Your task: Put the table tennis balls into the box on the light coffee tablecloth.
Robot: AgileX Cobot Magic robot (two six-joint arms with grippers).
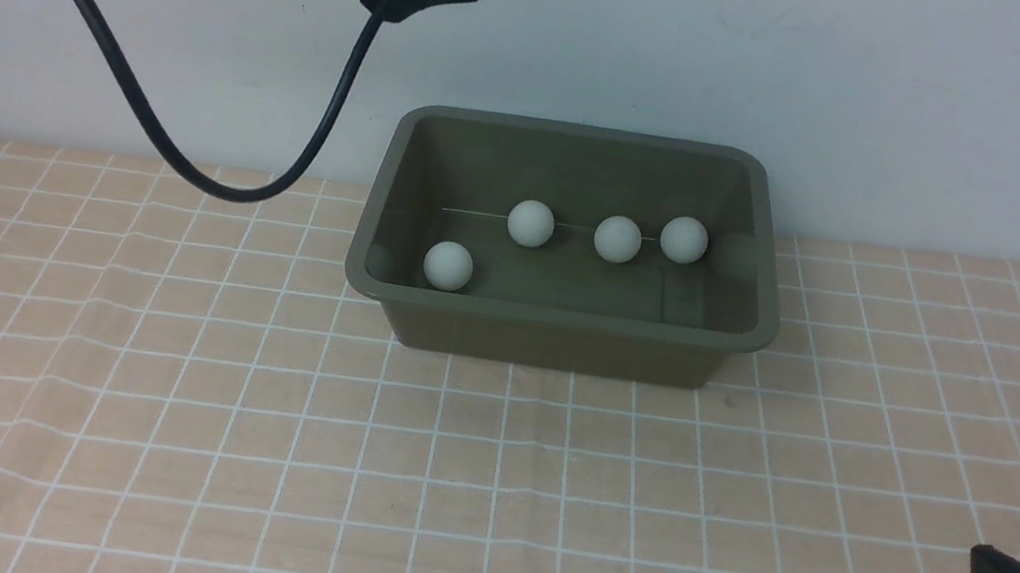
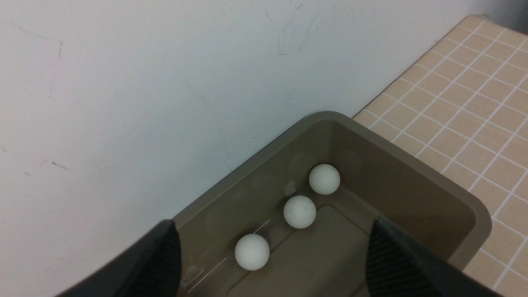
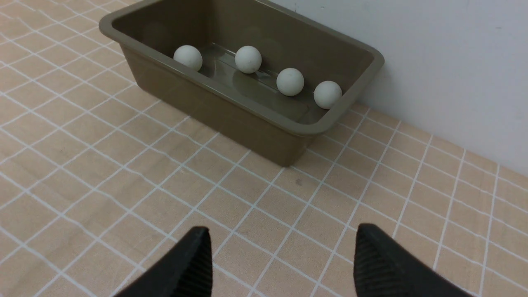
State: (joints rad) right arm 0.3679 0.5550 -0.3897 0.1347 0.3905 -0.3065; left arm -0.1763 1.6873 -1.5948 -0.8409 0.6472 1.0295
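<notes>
**All four balls in the box, both my claws empty**

So here's where I'm at. My left claw (image 2: 272, 227) hangs up in the air over the box (image 1: 552, 341). It's spread wide, with nothing between the fingers (image 2: 165, 255), and it touches nothing. Its wrist cam looks down at three of the balls lined up below.

My right claw (image 3: 282, 232) is up in the air over the front right of the light coffee tablecloth (image 1: 244, 439), well apart from the box. Its fingers are parted with only gridded cloth showing between them, so it's gripping nothing. It doesn't touch the cloth.

The four table tennis balls (image 1: 530, 224) all sit inside the box. Three are in a row toward the back, and one (image 1: 448, 265) is alone in the near left corner by the front wall. The box stands on the cloth, right up by the white wall (image 1: 901, 102). My left arm's black cable (image 1: 142, 110) loops down in front of that wall, left of the box.
</notes>
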